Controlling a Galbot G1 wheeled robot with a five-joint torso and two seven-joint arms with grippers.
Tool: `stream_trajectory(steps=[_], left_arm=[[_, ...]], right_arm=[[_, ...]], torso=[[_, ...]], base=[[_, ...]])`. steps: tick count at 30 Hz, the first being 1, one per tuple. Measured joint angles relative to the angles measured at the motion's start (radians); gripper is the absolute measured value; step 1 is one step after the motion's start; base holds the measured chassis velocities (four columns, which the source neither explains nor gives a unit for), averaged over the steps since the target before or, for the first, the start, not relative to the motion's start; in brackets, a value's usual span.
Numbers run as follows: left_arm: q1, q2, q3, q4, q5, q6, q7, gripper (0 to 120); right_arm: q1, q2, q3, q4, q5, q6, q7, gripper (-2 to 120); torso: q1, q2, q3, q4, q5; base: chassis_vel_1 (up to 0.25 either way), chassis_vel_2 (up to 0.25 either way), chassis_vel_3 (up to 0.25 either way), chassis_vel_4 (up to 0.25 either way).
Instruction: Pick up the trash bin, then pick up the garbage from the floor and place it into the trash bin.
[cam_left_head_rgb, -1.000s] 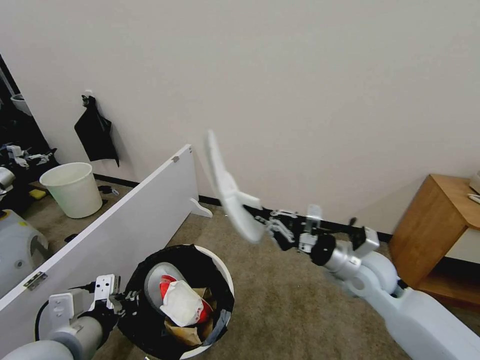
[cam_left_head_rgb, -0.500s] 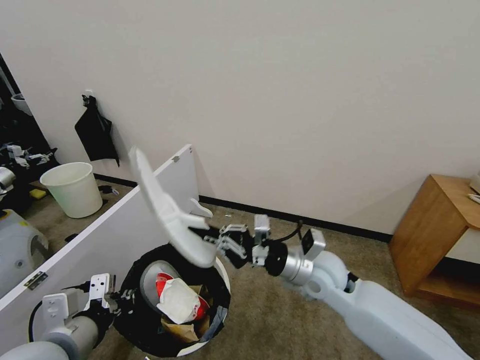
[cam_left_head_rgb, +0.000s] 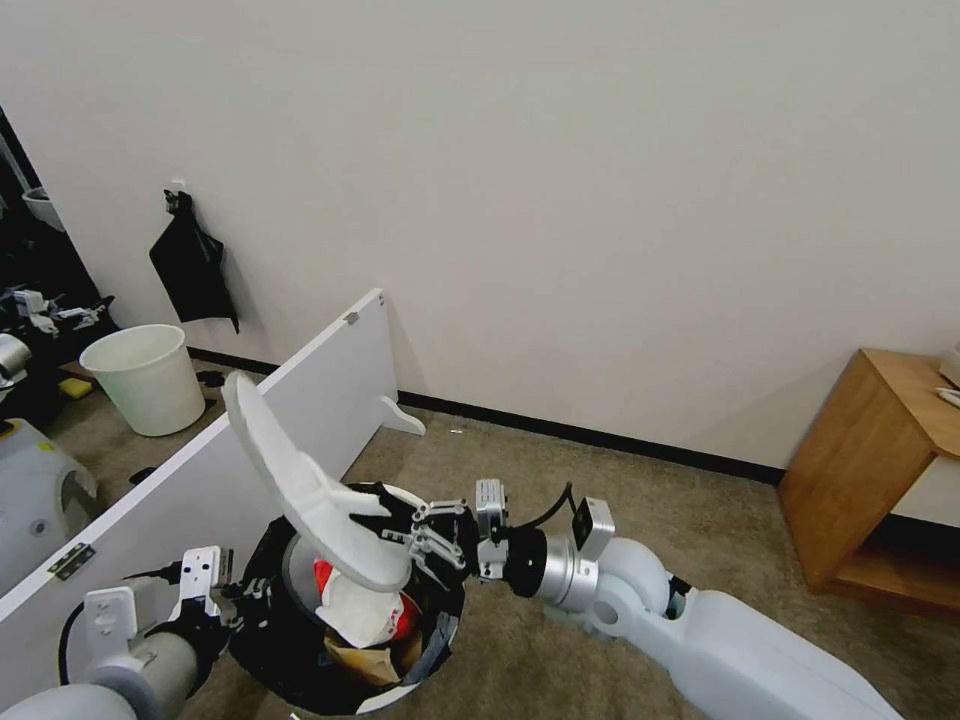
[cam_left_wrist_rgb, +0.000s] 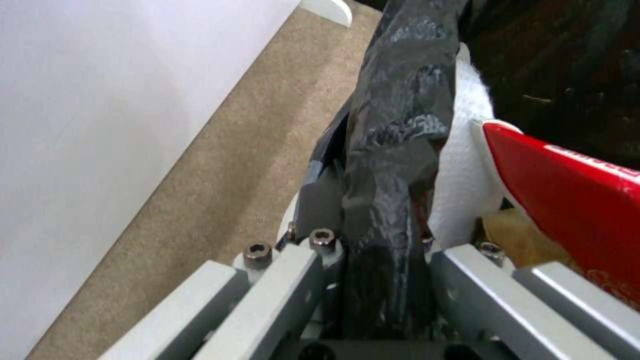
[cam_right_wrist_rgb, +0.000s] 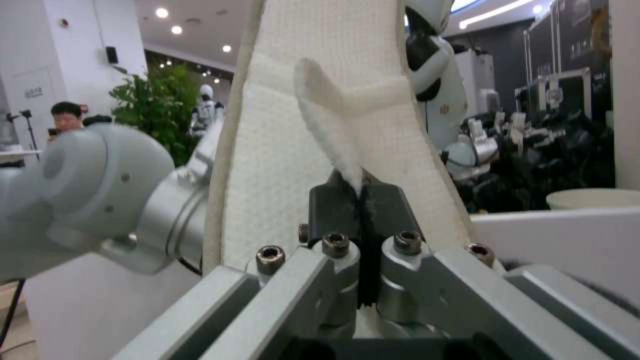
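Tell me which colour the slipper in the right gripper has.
White; the slipper held by the right gripper shows best in the head view.

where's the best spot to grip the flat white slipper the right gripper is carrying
The thin fabric strap standing off the flat white slipper's sole, approached from the strap side. The sole is too broad for the jaws; the strap is a narrow fold. The right gripper is pinched on it above the black-lined white trash bin.
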Motion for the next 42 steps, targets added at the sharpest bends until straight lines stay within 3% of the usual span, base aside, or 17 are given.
stream_trajectory(steps=[42], left_arm=[[0.038,0.006,-0.015,-0.046,-0.019,0.0,-0.028,3]], right_arm=[[-0.055,0.009,-0.007,-0.14,-0.074,0.021,-0.019,0]], torso=[[0.0,0.0,0.0,0.0,0.0]], base=[[0.0,0.0,0.0,0.0]])
